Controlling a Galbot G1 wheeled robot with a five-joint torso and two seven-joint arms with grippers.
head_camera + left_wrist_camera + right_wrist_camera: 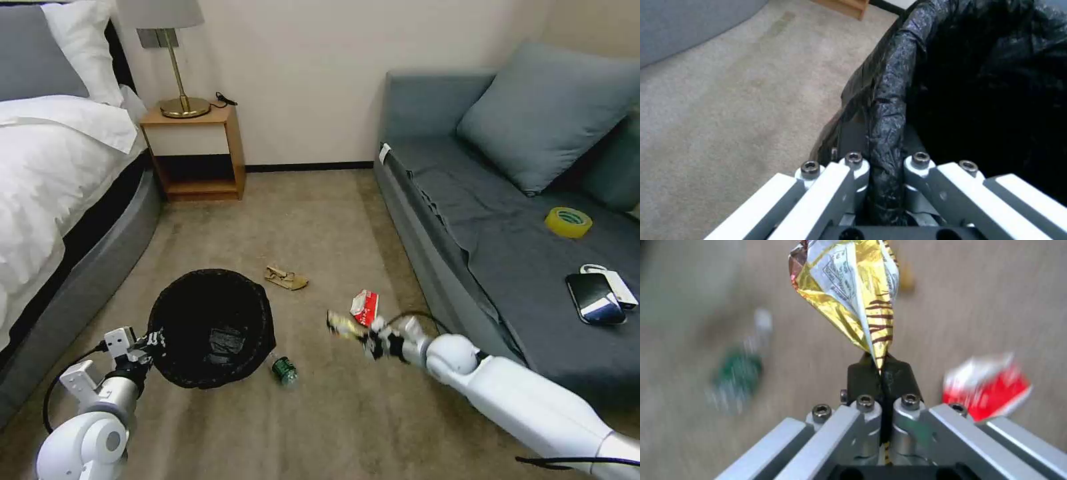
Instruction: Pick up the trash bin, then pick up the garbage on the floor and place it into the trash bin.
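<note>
Snack wrapper [853, 290] pinched in right gripper [880, 373], above carpet

My right gripper [881, 370] pinches a shiny gold foil wrapper [853, 290] with brown stripes; nearby lie a red-and-white packet [989, 390], a green-labelled bottle [285, 369] and a black-lined bin [212, 327].

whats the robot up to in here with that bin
It's tidying litter off the bedroom carpet. The left tool is clamped on the rim of the trash bin, which is lined with a black bag. The right tool is shut on a gold snack wrapper, held above the floor to the bin's right. A crumpled tan paper, a red-and-white packet and a small bottle with a green label lie on the carpet.
</note>
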